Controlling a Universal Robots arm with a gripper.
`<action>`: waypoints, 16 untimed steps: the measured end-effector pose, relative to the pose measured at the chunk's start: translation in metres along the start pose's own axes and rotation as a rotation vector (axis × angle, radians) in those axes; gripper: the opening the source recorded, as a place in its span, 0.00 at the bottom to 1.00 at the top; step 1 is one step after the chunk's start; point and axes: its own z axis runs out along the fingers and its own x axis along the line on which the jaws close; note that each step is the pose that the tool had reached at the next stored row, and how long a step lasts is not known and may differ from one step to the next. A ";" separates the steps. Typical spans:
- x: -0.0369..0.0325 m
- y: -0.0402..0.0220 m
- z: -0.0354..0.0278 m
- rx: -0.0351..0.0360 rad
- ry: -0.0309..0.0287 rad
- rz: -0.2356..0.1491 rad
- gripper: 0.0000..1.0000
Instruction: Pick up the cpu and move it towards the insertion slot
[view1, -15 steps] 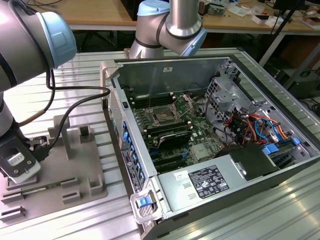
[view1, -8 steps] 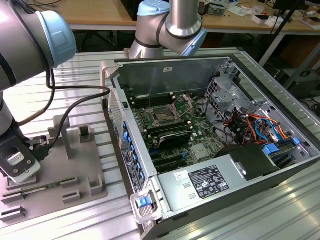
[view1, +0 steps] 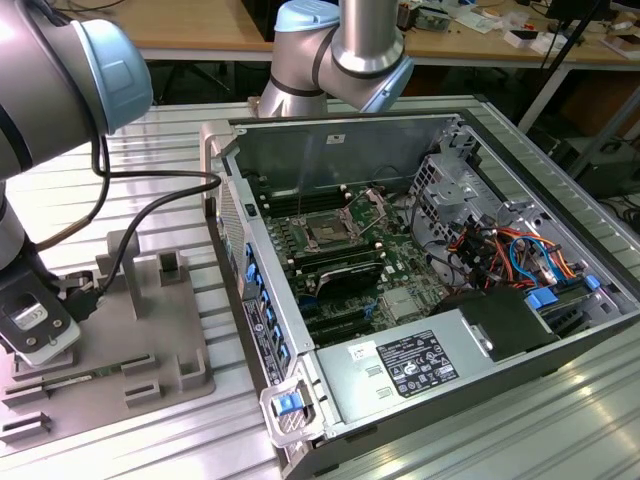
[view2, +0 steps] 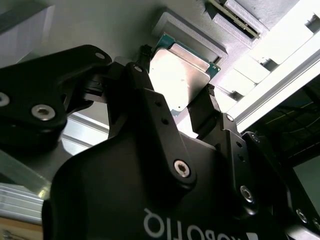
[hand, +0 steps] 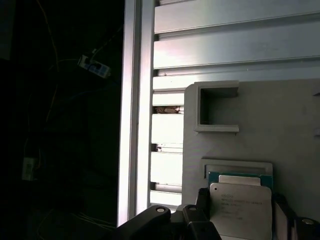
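A small flat square cpu with a pale silvery metal face on a green base (view2: 182, 75) sits between the two black fingers (view2: 145, 100) of the black gripper (view2: 176, 86). The gripper is closed down to the chip's width, with one pad against each of two opposite edges, as both wrist views show. The chip is over a shallow framed recess near the edge of the flat grey plastic tray with raised blocks (view1: 150, 335). Whether it has lifted clear of that recess cannot be told. In the exterior view the silver and pale-blue robot arm (view1: 60, 70) reaches down over the tray's near corner, on the exterior view's left. A black cable (view1: 150, 200) loops above the tray. The square dark insertion slot with a silver metal frame and a raised hinged clamp plate (view1: 327, 233) is well apart from the tray, toward the exterior view's right. It lies on the green circuit board inside an open grey metal computer case (view1: 300, 150). Tray and case both rest on a ribbed aluminium table (view1: 170, 150).
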 end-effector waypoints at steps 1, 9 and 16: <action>0.0000 0.0000 -0.0004 -0.0001 -0.0001 0.000 0.55; -0.0001 0.0003 -0.0033 -0.0002 -0.0003 0.000 0.55; -0.0003 0.0004 -0.0055 -0.0001 -0.0001 0.000 0.55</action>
